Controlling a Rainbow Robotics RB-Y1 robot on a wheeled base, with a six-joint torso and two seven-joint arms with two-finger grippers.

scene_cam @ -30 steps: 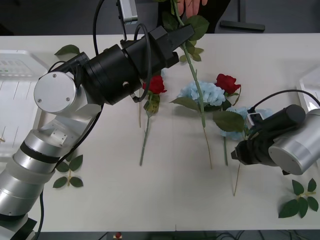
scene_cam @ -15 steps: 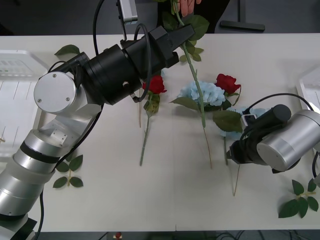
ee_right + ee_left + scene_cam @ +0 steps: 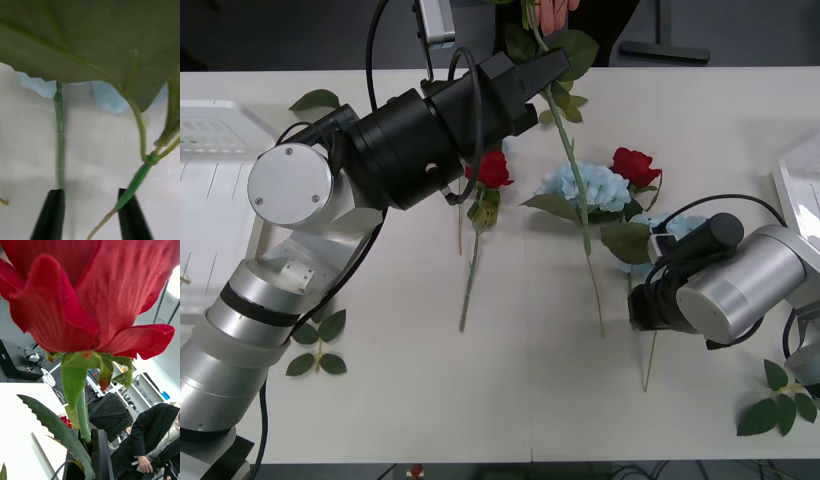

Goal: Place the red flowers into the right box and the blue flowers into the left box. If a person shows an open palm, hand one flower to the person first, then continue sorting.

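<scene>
White plastic forms both trays: the left box (image 3: 208, 190) lies at the left edge of the pale surface (image 3: 510, 400), nothing in the part that shows, and just a corner of the right box (image 3: 802, 190) shows at the right edge.

Reaching up and forward across the surface's middle, the left arm carries its left pincer (image 3: 548, 68) at the far edge, clenched on the stem of a raised red rose (image 3: 90, 296); a person's hand (image 3: 558, 12) is well beyond that flower. The right arm lies low over the near right, and its right pincer (image 3: 92, 213) sits just above the surface, black fingers (image 3: 51, 215) parted, one stem between them and another at one finger.

Blue flowers (image 3: 585, 188) lie in the middle under broad leaves. Two more red flowers (image 3: 492, 170) lie beside them. Loose leaf sprigs (image 3: 780, 400) are scattered near the surface's edges.
</scene>
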